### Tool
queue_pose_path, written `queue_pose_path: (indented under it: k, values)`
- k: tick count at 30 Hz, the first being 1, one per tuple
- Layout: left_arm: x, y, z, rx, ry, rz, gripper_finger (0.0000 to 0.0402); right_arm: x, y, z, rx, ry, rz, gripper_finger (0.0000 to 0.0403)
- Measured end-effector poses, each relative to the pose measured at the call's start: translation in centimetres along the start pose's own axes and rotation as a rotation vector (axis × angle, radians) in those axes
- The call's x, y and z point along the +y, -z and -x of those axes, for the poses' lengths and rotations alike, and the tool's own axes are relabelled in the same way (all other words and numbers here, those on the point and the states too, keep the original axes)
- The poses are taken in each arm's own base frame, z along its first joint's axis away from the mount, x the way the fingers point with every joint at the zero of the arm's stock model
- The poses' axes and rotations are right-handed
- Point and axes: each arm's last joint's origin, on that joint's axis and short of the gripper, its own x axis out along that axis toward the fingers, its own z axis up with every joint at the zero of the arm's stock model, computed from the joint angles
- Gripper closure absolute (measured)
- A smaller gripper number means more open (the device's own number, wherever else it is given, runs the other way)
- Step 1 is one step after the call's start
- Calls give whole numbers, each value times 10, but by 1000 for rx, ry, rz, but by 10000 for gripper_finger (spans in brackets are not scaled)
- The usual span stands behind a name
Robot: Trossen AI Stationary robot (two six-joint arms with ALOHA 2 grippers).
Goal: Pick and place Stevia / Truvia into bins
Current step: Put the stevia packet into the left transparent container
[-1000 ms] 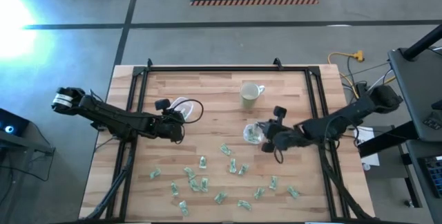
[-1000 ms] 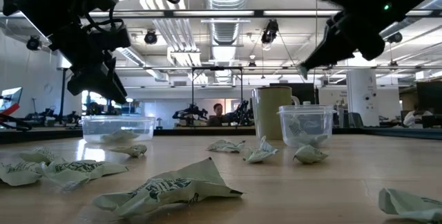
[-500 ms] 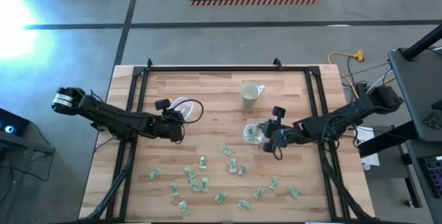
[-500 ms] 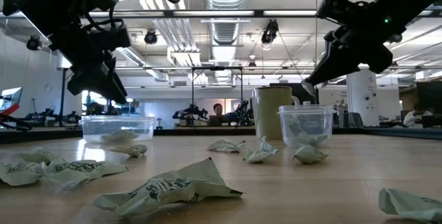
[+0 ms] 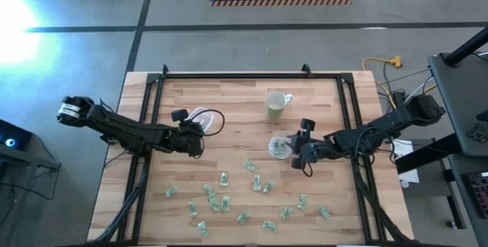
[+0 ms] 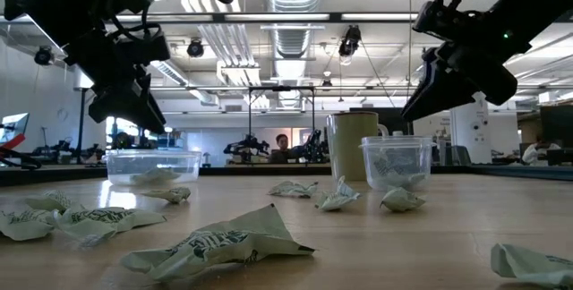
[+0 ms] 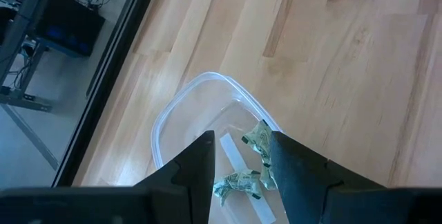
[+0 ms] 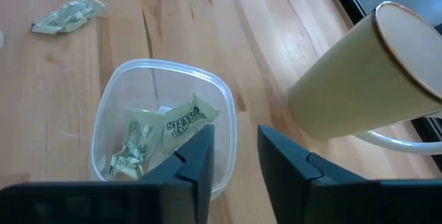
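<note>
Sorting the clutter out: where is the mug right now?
In the high view the mug stands upright near the table's far edge, just right of centre. The small clear cup sits just nearer than it, beside the right gripper.

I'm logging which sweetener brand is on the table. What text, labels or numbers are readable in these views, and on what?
"STEVIA": partly legible on the packet leaning inside the small clear cup, right wrist view.
Print on the second packet in that cup: too blurred to read.
Print on the loose packets on the table: dark lettering, unreadable.
Packets in the wider bin: no readable text.
Mug: no lettering visible.
</note>
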Motion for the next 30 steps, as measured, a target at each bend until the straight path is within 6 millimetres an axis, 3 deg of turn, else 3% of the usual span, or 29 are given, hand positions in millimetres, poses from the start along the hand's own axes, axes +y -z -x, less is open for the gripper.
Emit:
queue_pose_path:
  k: [4, 9, 17, 30]
  values:
    - [0, 0, 0, 4, 14, -1, 278, 0, -2, 0, -14, -2, 29, 278]
    - [-1, 6, 4, 97, 166, -9, 278, 0, -2, 1, -18, -4, 52, 274]
    - [6, 22, 21, 290, 185, 219, 279, 5, 1, 5, -10, -23, 96, 291]
    - [-16, 16, 48, 338, 446, 271, 279, 12, 1, 37, 8, -95, 124, 316]
